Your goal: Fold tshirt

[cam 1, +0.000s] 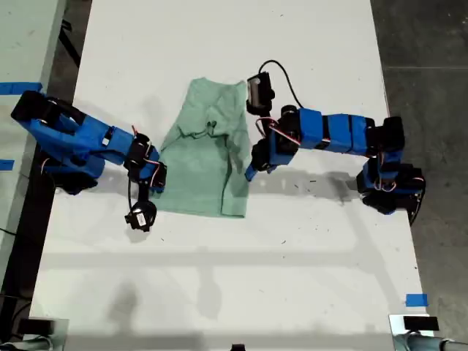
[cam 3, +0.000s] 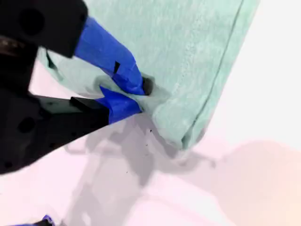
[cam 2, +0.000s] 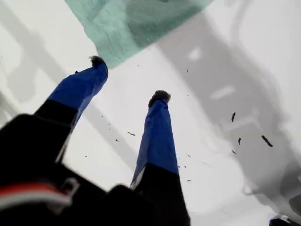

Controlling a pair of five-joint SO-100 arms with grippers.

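The pale mint-green tshirt (cam 1: 205, 153) lies partly folded and rumpled in the middle of the white table (cam 1: 219, 278). The arm on the exterior view's left carries my second gripper (cam 1: 155, 179), which sits at the cloth's edge. In the second wrist view my second gripper (cam 3: 141, 95) is shut on a fold of the tshirt (cam 3: 188, 42) near a doubled-over corner. From the exterior view's right, my first gripper (cam 1: 250, 170) reaches the shirt's other edge. My first gripper (cam 2: 129, 78) is open over bare table, a corner of the tshirt (cam 2: 136, 23) just beyond its fingertips.
Small black specks (cam 2: 265, 140) dot the table near my first gripper. A piece of blue tape (cam 1: 417, 300) marks the table's near corner at the exterior view's right. Dark floor (cam 1: 431, 58) runs past the table's edge there, and another taped surface (cam 1: 18, 44) stands at the exterior view's left.
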